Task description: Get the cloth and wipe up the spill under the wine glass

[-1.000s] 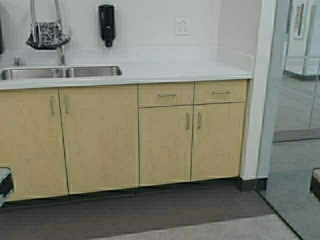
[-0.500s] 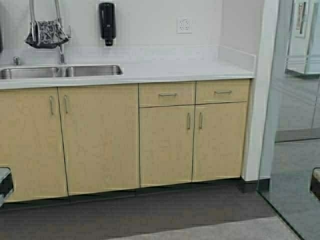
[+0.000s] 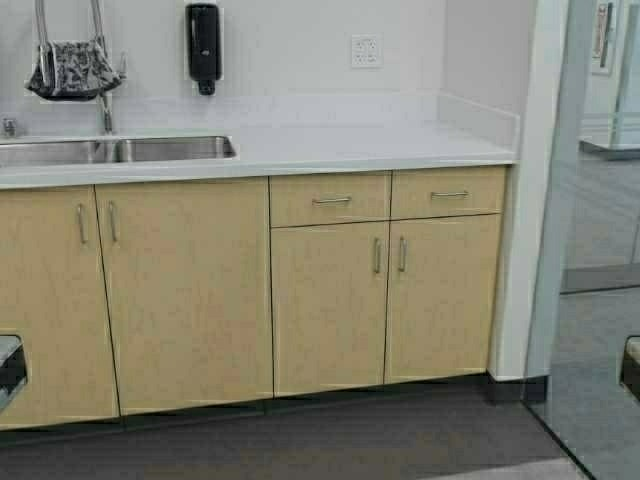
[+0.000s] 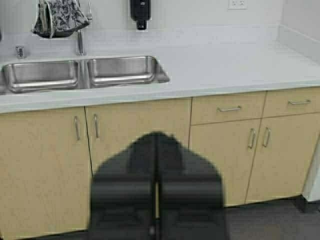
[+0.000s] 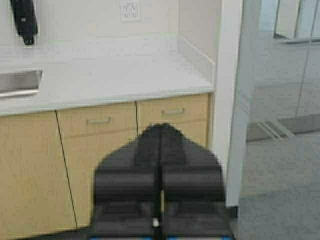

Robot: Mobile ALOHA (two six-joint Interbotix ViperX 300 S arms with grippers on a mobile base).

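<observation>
Cloth (image 3: 72,70) first: I see it draped over the tall curved faucet (image 3: 102,105) at the back of the steel sink (image 3: 170,149), far over on my left side, bunched up with its leafy black and grey print hanging down both ways. It looks soft and floppy and very light, so I think it will sag and stretch when I pull it, and it could snag on the faucet pipe if I tug sideways. My guess is that I should pinch a thick hanging fold near the bottom edge and lift it up and off (a thin single layer might slip out). I cannot see the wine glass or any spill; the white counter (image 3: 380,145) shows nothing standing on it. Both arms sit low in front of the tan cabinets (image 3: 330,300), well away from the cloth. My left gripper (image 4: 156,220) has its fingers pressed together with nothing between them, and my right gripper (image 5: 159,215) looks the same, closed up and holding nothing. A black soap dispenser (image 3: 203,45) hangs on the wall near the faucet, so I should keep clear of that when reaching up.
</observation>
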